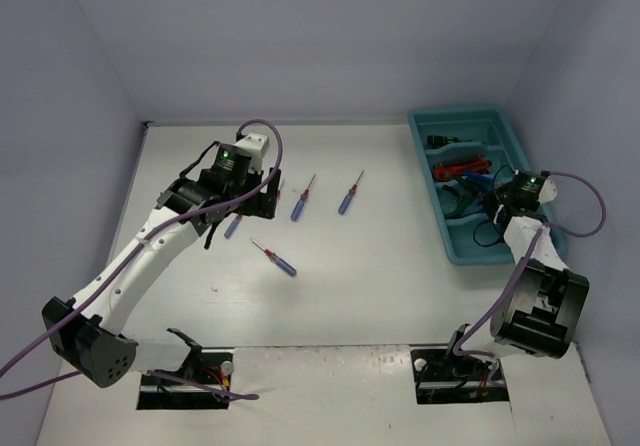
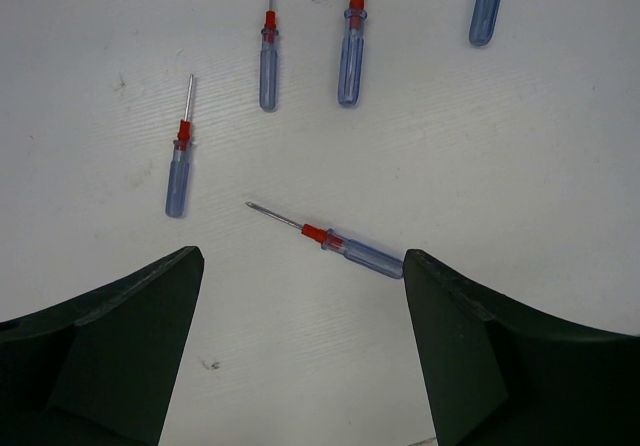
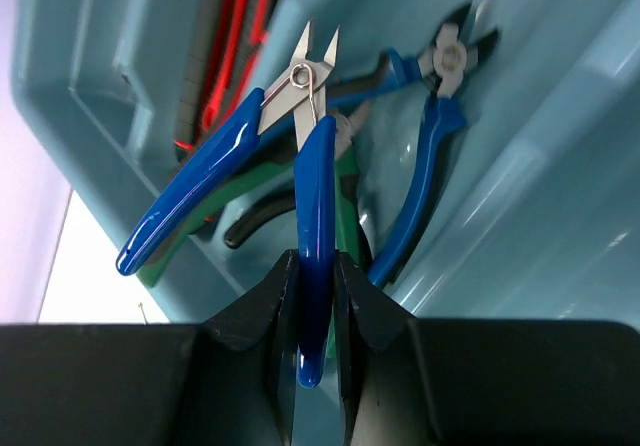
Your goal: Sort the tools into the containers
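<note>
Our left pincer (image 2: pixel 303 281) hangs spread wide over the bench (image 2: pixel 520 146), pinching nothing. Between its two fingers lies the nearest screwdriver (image 2: pixel 345 248), with a blue handle and red collar. It lies flat on the bench, tip toward 10 o'clock and butt toward 4 o'clock. The butt comes right up to the finger on that side, and we cannot tell whether they touch. Farther out, from 11 round to 1 o'clock, lie four other screwdrivers (image 2: pixel 350 56) of the same kind, all well apart from the fingers.

Our right pincer (image 3: pixel 315 276) is pressed together on one handle of the blue-handled cutters (image 3: pixel 205 176). These reach out from it toward 12 o'clock, silver blades foremost, with the free handle splayed toward 10 o'clock. We see them inside the teal tray (image 3: pixel 560 216), over a compartment that holds blue-handled pliers (image 3: pixel 430 146) at 1 o'clock and green-handled pliers (image 3: pixel 347 181) just behind the gripped handle. Red tools (image 3: pixel 235 36) show in the neighbouring compartment at 11 o'clock. From above, the tray sits at the far right of the bench.
</note>
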Motion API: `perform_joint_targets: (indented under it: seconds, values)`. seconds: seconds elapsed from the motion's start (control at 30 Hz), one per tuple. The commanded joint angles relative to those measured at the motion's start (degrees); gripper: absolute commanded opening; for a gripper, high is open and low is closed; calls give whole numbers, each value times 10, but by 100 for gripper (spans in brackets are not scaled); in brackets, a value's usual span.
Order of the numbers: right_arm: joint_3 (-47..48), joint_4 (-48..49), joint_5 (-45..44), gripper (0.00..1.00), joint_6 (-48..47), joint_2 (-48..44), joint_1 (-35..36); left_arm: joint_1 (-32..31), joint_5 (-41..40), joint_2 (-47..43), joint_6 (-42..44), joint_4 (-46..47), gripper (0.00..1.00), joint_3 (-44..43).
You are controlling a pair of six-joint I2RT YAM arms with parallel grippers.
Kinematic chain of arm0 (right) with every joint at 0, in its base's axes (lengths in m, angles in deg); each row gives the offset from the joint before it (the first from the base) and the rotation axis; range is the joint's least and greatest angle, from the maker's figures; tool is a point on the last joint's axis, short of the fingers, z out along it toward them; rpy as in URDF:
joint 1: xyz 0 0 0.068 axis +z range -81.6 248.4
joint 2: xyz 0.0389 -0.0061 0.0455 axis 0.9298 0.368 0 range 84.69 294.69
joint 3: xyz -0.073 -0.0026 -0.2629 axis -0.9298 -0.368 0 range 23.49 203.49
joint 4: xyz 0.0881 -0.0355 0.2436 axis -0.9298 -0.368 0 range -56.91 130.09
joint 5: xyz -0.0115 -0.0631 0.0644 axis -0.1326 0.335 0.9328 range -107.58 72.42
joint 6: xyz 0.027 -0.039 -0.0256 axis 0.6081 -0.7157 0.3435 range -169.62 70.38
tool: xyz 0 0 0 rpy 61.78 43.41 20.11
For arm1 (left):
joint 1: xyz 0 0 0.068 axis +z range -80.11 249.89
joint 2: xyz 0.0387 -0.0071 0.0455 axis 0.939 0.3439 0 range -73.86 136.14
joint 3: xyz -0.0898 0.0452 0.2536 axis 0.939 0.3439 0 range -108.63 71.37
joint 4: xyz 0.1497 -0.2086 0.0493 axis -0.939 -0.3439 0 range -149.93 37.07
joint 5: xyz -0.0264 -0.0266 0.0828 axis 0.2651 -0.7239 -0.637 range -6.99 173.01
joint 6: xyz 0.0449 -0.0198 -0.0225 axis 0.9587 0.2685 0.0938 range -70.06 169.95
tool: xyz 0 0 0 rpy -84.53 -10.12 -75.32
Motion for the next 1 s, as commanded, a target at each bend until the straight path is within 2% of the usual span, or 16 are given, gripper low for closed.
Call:
perform_joint_targets:
  seconds: [0.0,0.13,0.23,0.37,0.57,0.7,0.73,0.8,0.97]
  values:
    - [0,78,41,2,31,18,-7,3,-9,-35,-8,17,78,-1]
    - [-5,85,57,21,31,30,-7,4,-11,-37,-7,17,78,3]
    - [-13,84,61,46,34,16,-7,4,-9,-35,-7,18,78,3]
    - [-14,74,54,65,24,-20,-7,4,-4,-29,-7,18,78,-1]
    - [25,13,50,73,-18,-75,10,4,-4,-24,-4,17,78,-5]
    - [78,-25,29,75,-99,-102,65,4,-6,-23,-5,17,78,0]
    - [92,-33,30,75,-126,-102,88,5,-9,-24,-6,17,78,2]
    - [131,-65,39,76,-188,-84,177,6,-19,-29,-11,17,78,8]
    - [201,-146,2,76,-326,-14,370,16,-52,-60,-29,17,78,29]
